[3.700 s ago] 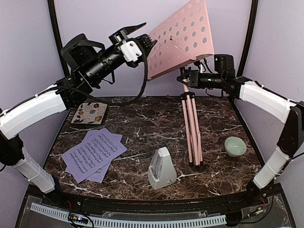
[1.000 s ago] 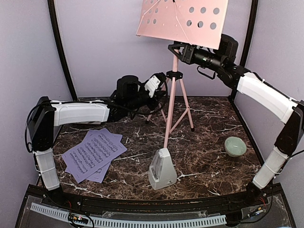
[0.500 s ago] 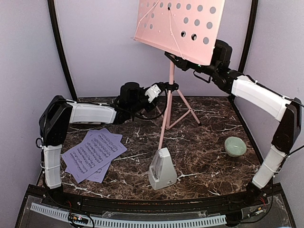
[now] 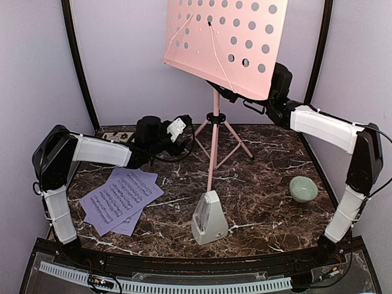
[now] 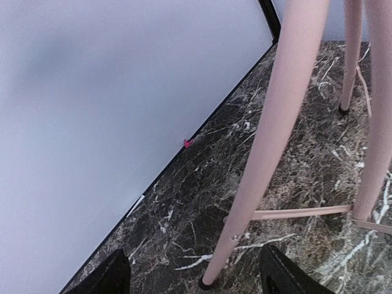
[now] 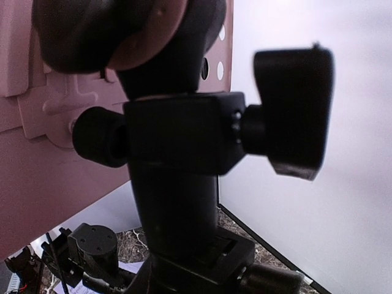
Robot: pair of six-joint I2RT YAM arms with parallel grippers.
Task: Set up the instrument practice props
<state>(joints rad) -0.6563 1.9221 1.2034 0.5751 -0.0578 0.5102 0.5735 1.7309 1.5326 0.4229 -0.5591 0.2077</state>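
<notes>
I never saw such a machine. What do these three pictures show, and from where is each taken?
These are two robot arms at a dark marbled table. One picture looks down from above; the others come from wrist cameras. On it are a pink tripod music stand with a perforated desk, a small grey-white pyramid metronome, pale lavender sheet-music pages and a pale green bowl. The right jaws grip the stand below its desk; the left jaws are open around one leg.
</notes>
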